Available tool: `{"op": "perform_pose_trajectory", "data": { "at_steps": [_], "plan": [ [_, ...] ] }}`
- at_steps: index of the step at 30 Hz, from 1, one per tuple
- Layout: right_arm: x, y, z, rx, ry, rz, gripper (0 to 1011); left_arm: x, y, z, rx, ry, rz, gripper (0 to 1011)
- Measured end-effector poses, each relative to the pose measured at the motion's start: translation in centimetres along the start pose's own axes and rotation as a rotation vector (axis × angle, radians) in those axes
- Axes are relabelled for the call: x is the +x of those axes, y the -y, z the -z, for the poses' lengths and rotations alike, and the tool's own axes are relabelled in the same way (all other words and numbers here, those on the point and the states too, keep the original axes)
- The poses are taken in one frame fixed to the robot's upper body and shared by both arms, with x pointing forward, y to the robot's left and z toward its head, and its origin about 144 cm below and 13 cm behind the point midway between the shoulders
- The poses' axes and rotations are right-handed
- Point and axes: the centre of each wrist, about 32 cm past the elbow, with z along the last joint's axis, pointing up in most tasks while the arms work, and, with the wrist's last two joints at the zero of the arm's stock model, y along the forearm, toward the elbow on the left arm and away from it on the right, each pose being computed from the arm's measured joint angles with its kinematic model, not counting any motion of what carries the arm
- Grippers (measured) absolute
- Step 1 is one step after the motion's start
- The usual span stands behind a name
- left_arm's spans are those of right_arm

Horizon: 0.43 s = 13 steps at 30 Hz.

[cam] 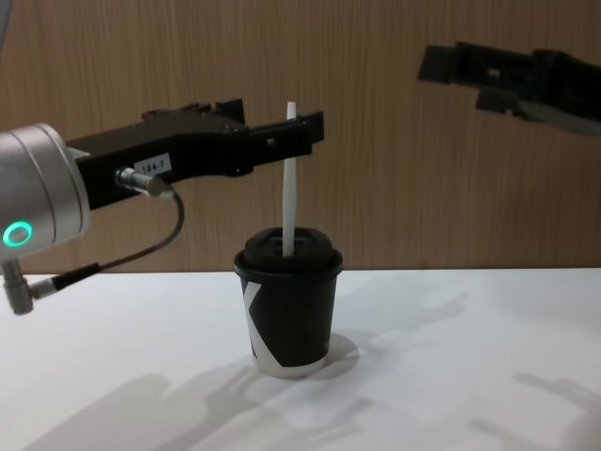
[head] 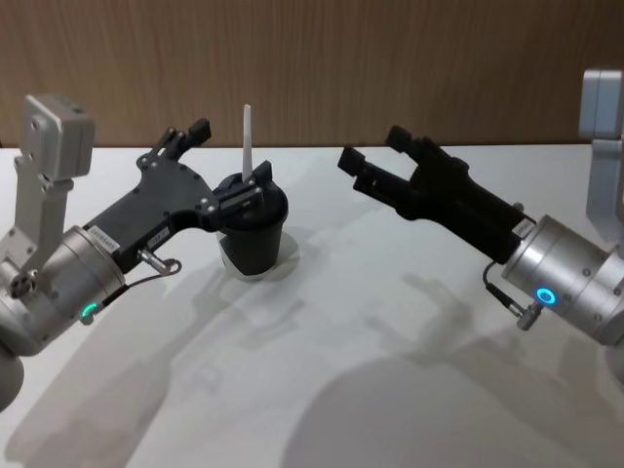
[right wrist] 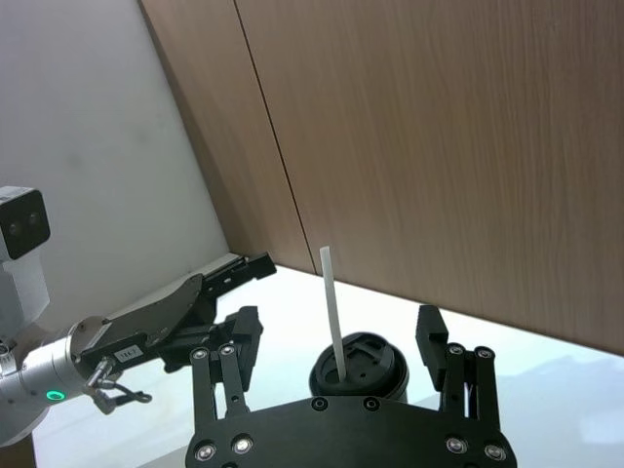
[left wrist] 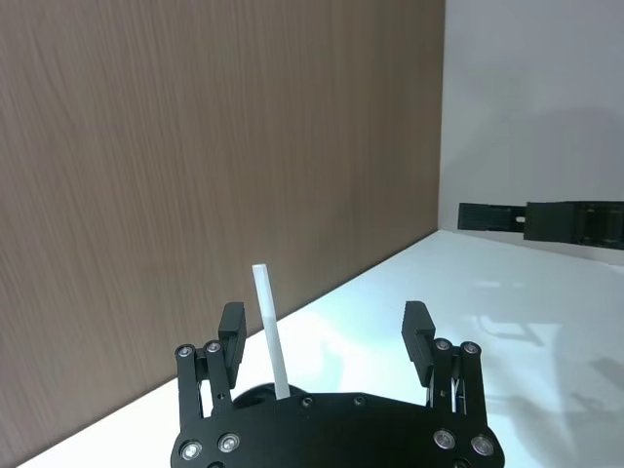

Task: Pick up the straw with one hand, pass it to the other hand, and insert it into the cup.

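Silver at the wrist and black in the fingers, the left gripper (head: 226, 161) reaches in from the left of the cup (head: 253, 239) and hangs just above its lid. Its jaws are released and spread wide, one finger on the far side of the cup and one close over the lid's near edge. The straw (head: 247, 141) stands in the cup's lid hole, rising nearly upright between those open fingers. In the left wrist view it sits much closer to one finger than to the other, and whether it touches that finger cannot be told. That closeness looks like the main risk. If the arm pulls away sideways rather than lifting clear over the cup first, the near finger could catch the straw and lever it out of the lid, or drag the light paper cup across the white table (head: 322, 390) and tip it. The finger low over the lid could likewise clip the rim on the way out. Well to the right of the cup and higher than its lid, the right gripper (head: 373, 146) hangs with its jaws apart and nothing between them. It looks a threat only if it swings back toward the cup.
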Motion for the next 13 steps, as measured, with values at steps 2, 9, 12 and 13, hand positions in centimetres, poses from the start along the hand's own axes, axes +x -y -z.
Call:
{"op": "perform_pose_trajectory", "data": {
  "at_steps": [2,9,12,13],
  "plan": [
    [-0.1,0.4,0.2,-0.008,-0.005,0.000,1001,-0.4,-0.3,0.1,0.004,-0.003,-0.008,1003],
    [-0.4,1.1,0.5,-0.026,-0.014,-0.001,1001,-1.4,-1.0,0.3,0.011,-0.008,-0.033,1003],
    [-0.5,1.4,0.7,-0.032,-0.017,-0.002,1001,-1.7,-1.2,0.4,0.013,-0.010,-0.041,1003],
    [-0.5,1.4,0.7,-0.033,-0.018,-0.002,1001,-1.8,-1.3,0.4,0.014,-0.011,-0.042,1003]
  ]
}}
